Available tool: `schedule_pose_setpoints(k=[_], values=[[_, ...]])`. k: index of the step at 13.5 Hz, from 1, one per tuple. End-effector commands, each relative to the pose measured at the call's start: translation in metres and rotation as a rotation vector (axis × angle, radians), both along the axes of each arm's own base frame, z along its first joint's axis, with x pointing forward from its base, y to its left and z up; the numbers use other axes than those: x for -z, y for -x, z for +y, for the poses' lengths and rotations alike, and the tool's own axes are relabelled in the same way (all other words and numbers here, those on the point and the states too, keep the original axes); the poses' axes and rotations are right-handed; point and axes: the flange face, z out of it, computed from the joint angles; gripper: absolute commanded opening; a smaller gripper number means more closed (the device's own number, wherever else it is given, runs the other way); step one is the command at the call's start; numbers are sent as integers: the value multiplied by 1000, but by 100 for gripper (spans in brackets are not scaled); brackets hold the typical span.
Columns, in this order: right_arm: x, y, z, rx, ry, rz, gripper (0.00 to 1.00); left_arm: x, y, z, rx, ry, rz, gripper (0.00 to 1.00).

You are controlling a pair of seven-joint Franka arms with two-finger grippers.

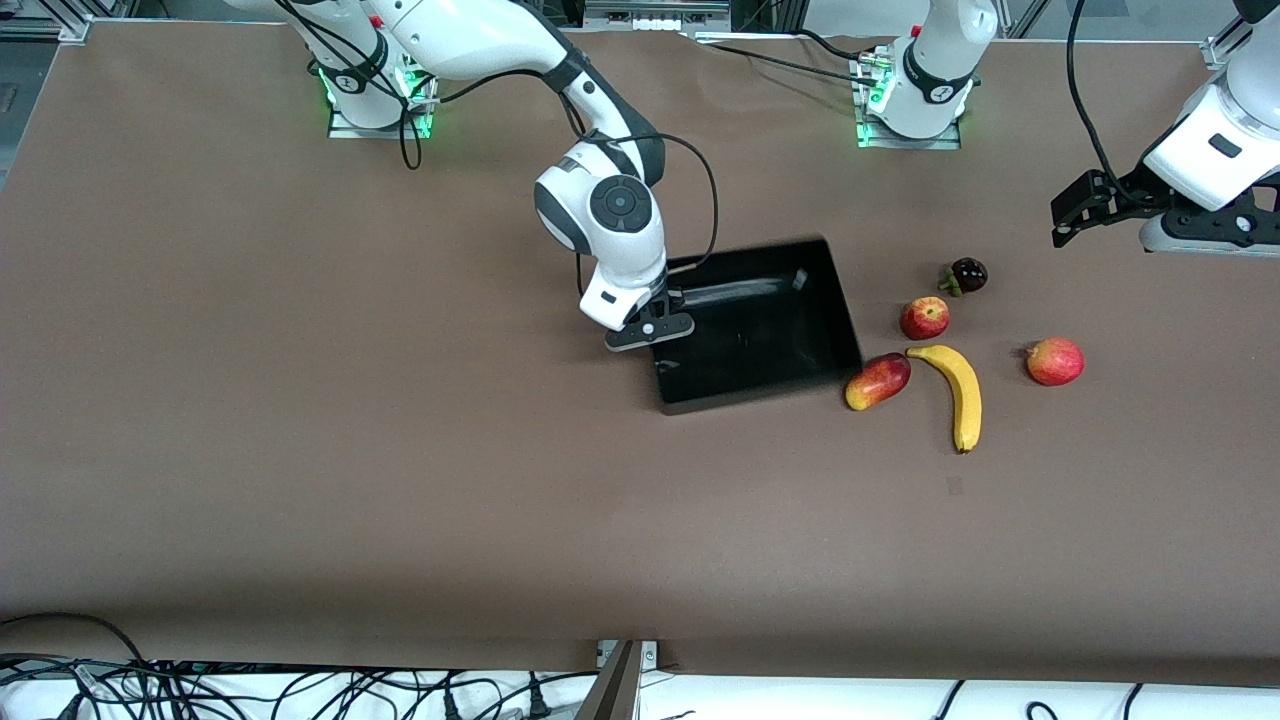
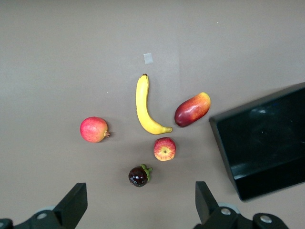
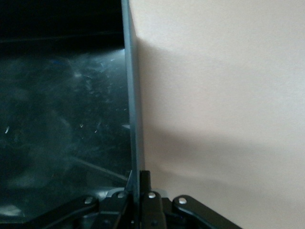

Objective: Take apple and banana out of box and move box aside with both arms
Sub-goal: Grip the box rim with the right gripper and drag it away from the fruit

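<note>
The black box lies mid-table. My right gripper is shut on its wall at the right arm's end; the right wrist view shows the thin wall between the closed fingers of the right gripper. Beside the box, toward the left arm's end, lie the mango, banana, one apple, a pomegranate and the mangosteen. My left gripper hangs open and empty high above the table. The left wrist view shows the left gripper well short of the mangosteen.
The brown table carries nothing else. The arm bases stand along the edge farthest from the front camera. Cables hang at the nearest edge. The left wrist view also shows the banana, mango, apple, pomegranate and the box.
</note>
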Motion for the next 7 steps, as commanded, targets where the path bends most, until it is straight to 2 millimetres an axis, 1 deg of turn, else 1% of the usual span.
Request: schedule_pose_setpoints(k=[1,2,3,5,6,7], values=[[-28,-29,-32,7,20,19,0,-10,-1,-4,-10,6,-3,100],[-38,-42,-49,9,24,29,0,-9,-5,-5,-9,5,0,100],[-54,-53,-68,2,36,45,0,-11,-8,-6,-9,6,-4,100],[-88,-89,-117,-11,51,90,0,-10,-12,-2,-17,10,-2,100],[-106,-110,-150,-11,38,122,0,-10,-11,-2,-18,11,2,100],[-116,-128,-181,6,19,151,0,-10,-11,-2,-19,11,4,100]])
